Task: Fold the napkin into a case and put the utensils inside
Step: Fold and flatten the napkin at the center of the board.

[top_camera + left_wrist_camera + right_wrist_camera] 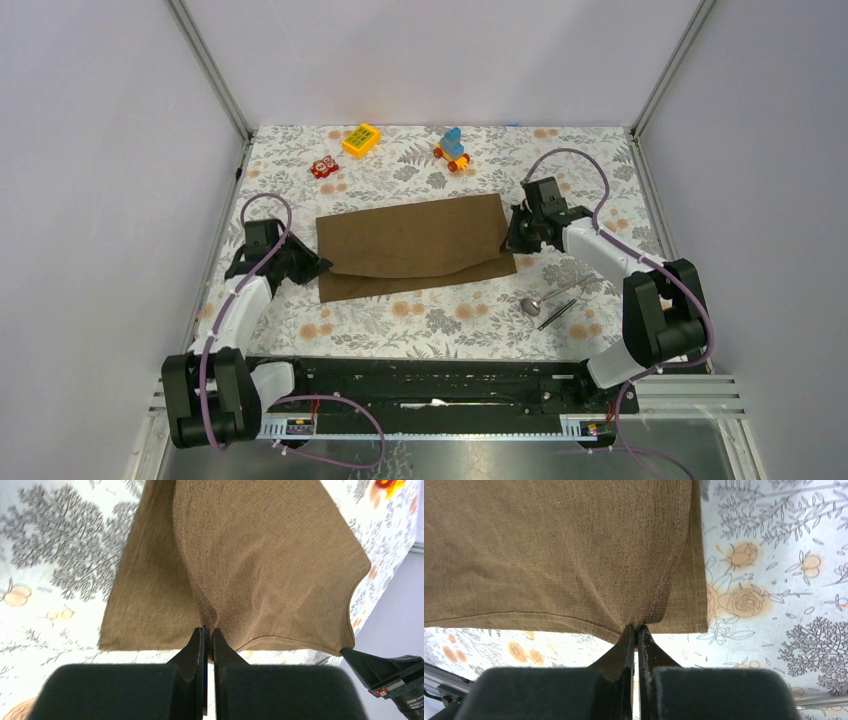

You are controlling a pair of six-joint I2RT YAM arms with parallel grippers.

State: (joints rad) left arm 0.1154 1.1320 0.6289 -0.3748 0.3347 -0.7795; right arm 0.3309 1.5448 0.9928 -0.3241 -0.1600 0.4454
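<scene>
At opposite napkin (415, 245) edges, left end effector (210, 630) and right end effector (635, 627) grip it.

Pretty symmetric pose: left gripper (321, 266) and right gripper (511, 240) both reach forward, low, jaws pinched tight on opposite ends of the napkin (415, 240).

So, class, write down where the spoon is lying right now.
In the top view the spoon lies on the right of the tablecloth, just on the near side of the napkin and its right end, with the thin dark stick beside it.
</scene>
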